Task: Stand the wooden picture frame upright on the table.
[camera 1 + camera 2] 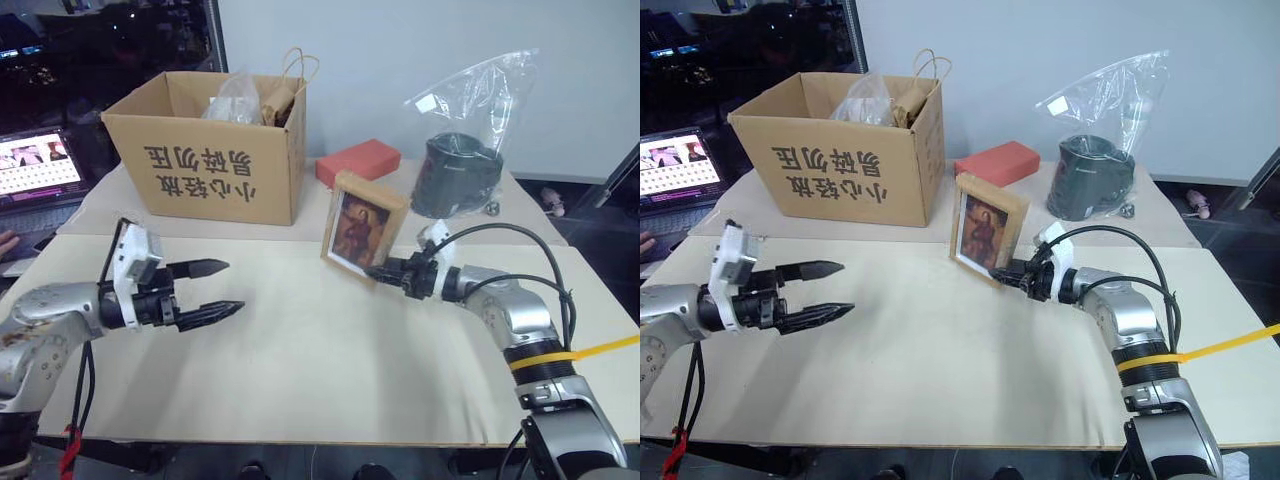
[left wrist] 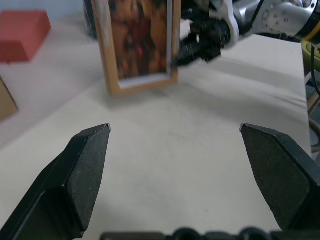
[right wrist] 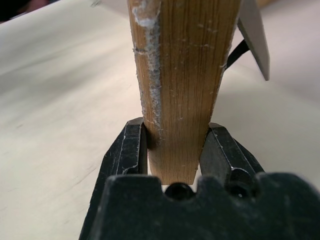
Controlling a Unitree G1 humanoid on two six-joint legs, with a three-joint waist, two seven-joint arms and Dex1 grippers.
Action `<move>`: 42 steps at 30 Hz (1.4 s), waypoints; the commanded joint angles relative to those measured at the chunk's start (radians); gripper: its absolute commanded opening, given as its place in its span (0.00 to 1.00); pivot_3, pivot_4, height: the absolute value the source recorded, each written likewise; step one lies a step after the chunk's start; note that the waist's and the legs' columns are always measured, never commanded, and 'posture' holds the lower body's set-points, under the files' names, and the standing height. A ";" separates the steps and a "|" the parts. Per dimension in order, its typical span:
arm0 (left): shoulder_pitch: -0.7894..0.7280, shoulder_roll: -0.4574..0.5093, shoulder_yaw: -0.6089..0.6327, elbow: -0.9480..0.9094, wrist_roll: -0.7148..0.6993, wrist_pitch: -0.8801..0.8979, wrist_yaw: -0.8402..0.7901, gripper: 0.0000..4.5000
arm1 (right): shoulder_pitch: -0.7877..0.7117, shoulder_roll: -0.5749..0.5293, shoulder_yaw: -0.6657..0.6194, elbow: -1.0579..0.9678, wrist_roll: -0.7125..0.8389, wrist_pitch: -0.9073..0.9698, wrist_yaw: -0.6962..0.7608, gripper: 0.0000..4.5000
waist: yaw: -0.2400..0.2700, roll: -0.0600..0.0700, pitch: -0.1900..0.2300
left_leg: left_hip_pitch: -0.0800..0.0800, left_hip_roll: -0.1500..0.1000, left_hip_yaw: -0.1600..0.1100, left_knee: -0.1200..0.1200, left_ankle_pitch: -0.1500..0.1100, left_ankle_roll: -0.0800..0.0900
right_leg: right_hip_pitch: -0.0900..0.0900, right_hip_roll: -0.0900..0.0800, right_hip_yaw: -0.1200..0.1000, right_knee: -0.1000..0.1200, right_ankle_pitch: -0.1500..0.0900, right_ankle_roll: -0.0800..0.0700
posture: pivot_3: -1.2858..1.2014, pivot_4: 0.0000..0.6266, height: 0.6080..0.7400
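I note the small light-wood picture frame (image 1: 364, 228) with its reddish-brown portrait; pale beige flat tabletop (image 1: 330, 350); red brick-shaped block (image 1: 358, 160); tan cardboard box (image 1: 210, 150) printed with dark characters.

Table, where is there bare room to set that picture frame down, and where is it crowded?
The near panel of the table is bare between the open left gripper and the right gripper, which is shut on the wooden picture frame. The far panel is crowded: cardboard box, red block and bagged dark pot.
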 commanded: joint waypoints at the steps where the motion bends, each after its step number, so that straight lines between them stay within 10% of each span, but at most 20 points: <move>1: -0.010 -0.008 0.021 -0.004 0.027 -0.031 -0.013 1.00 | -0.028 0.024 -0.026 0.031 0.020 0.070 0.016 0.27 | -0.002 0.000 0.000 | 0.000 0.000 0.000 0.000 0.000 0.000 | 0.000 0.000 0.000 0.000 0.000 0.000 | 0.52 0.24 1.00; 21: -0.021 -0.034 0.006 -0.004 0.051 -0.005 -0.046 1.00 | 0.088 0.079 0.010 -0.036 0.045 0.316 0.100 0.26 | -0.007 0.000 0.000 | 0.001 0.001 0.000 0.000 0.000 0.000 | 0.000 0.001 0.000 0.002 -0.001 0.001 | 0.52 0.24 1.00; 30: -0.130 -0.082 -0.091 0.103 0.226 0.029 0.139 1.00 | 0.166 -0.026 -0.139 -0.161 0.145 0.429 0.091 0.99 | 0.012 0.000 0.000 | 0.000 0.001 0.000 0.002 0.000 0.000 | 0.001 0.001 0.000 0.002 -0.001 0.001 | 0.52 0.24 1.00; 37: -0.075 -0.175 -0.057 0.104 0.271 -0.006 0.238 1.00 | 0.522 -0.148 -0.331 -0.521 0.159 0.274 0.074 0.99 | 0.023 0.000 0.000 | -0.001 0.000 0.000 0.001 -0.002 0.003 | 0.001 0.001 0.000 0.002 -0.001 -0.002 | 0.52 0.24 1.00; 42: -0.014 -0.190 -0.151 0.137 0.405 -0.046 0.284 1.00 | 0.650 -0.193 -0.323 -0.739 -0.122 -0.080 -0.078 0.99 | 0.006 0.000 0.000 | 0.002 0.000 0.000 0.002 -0.002 0.003 | 0.001 0.001 0.000 0.003 -0.004 0.002 | 0.52 0.24 1.00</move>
